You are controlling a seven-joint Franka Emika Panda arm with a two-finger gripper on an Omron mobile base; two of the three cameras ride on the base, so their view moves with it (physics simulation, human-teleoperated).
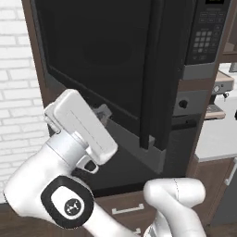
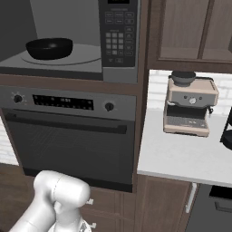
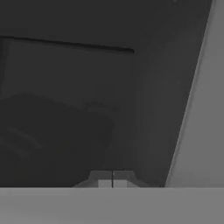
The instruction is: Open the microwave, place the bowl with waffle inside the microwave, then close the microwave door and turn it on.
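- Bowl (image 2: 49, 48) already parked on the turntable inside the microwave (image 2: 118, 41), toward the left edge of the cavity. Can't make out the waffle from this angle, too dark inside the bowl.
- Microwave door (image 1: 97, 65) hanging part open, swung out toward the base, free edge near the keypad side.
- Gripper (image 3: 112, 180) clenched, fingertips together on nothing, pressed right up by the lower part of the door's outer face.
- Probably mid-push to close it.
- Risks: closed tips skating off the smooth panel if the push goes off-angle, door stopping short of latching, or a hard shove jolting the bowl.
- Oven (image 2: 72, 136) below and coffee machine (image 2: 189, 106) on the counter well out of the way.
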